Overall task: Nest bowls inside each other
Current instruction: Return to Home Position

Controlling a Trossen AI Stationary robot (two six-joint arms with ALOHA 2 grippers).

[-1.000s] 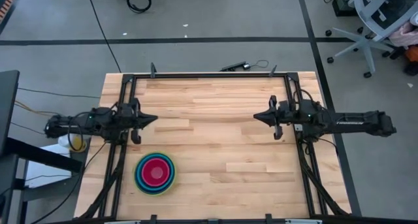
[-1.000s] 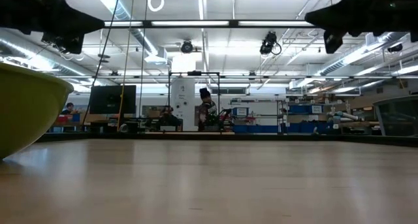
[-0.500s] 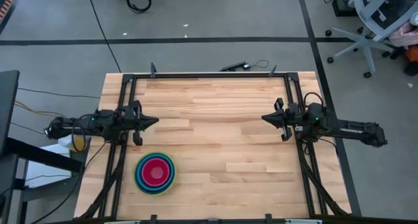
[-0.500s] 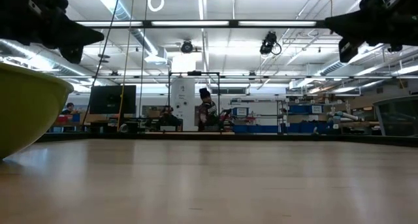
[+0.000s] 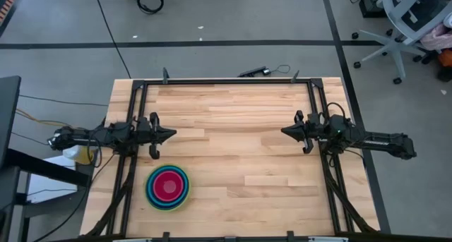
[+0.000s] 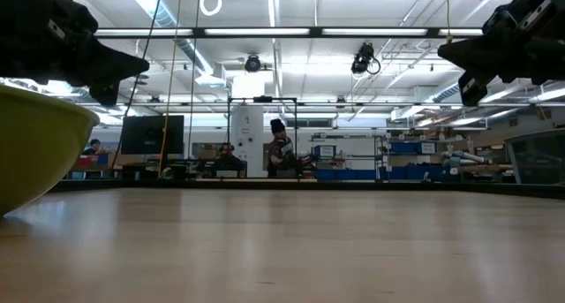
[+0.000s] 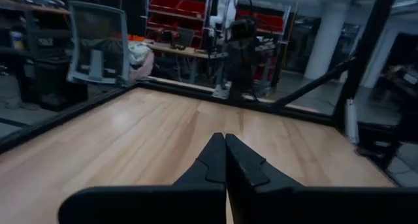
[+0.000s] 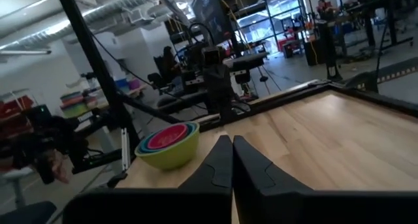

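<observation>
The bowls [image 5: 168, 188] stand nested in one stack near the table's front left: a yellow-green outer bowl [image 8: 168, 151] resting on the wood, blue and green rims inside it, a magenta-red bowl in the middle. The low view shows only the outer bowl's yellow-green wall [image 6: 35, 148] at its left edge. My left gripper [image 5: 174, 135] is shut, pointing level toward the table's right, just beyond the stack's far side and above the table. My right gripper [image 5: 283, 131] is shut, pointing level toward the left, over the table's right part. Neither touches a bowl.
A black metal frame [image 5: 226, 81] runs along the table's far edge and down both sides. Bare wood [image 5: 233, 143] lies between the two grippers. Beyond the table are a cable, an office chair [image 5: 402, 23] and people in the room behind.
Both arms have sunk toward the table. My right gripper has drawn toward the right edge and rolled a little. My left gripper's tip now points slightly farther right. The bowl stack has kept still.
</observation>
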